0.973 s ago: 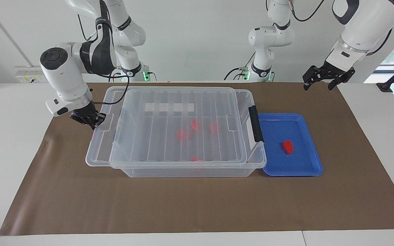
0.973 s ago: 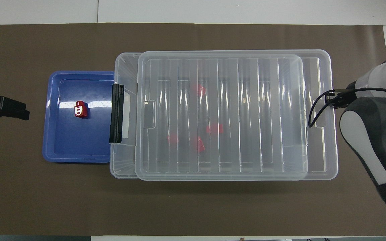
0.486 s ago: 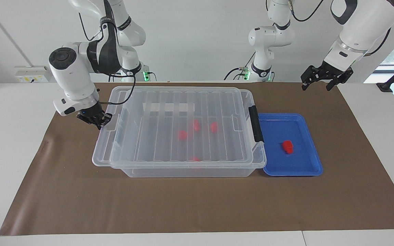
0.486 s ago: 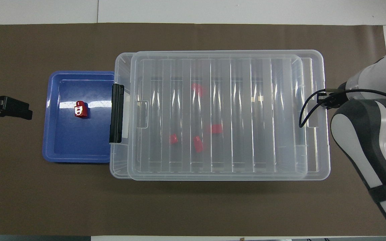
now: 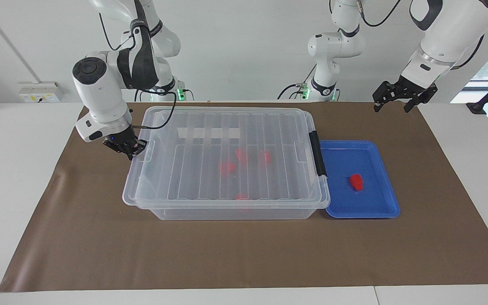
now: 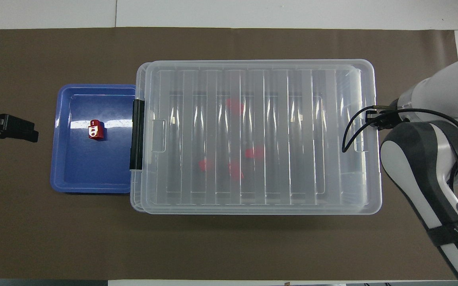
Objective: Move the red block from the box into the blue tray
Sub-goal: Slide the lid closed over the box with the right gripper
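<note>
The clear box (image 5: 227, 213) stands mid-table with its ribbed lid (image 5: 227, 127) lying on it. Several red blocks show through the lid, such as one (image 5: 227, 167) near the middle; they also show in the overhead view (image 6: 235, 106). One red block (image 5: 356, 181) lies in the blue tray (image 5: 362, 213), which touches the box at its black clip (image 5: 321, 159). My right gripper (image 5: 128, 149) is shut on the lid's end tab at the right arm's end. My left gripper (image 5: 392, 106) hangs open and empty in the air, off the tray's end.
Brown paper (image 5: 244, 254) covers the table. In the overhead view the tray (image 6: 90, 176) with its block (image 6: 96, 130) sits beside the clip (image 6: 137, 139), the left gripper (image 6: 20, 130) is past the tray, and the right arm (image 6: 420, 159) covers the box's end.
My right gripper has slid the lid toward the tray end, so it now covers the whole box. The left gripper has barely moved.
</note>
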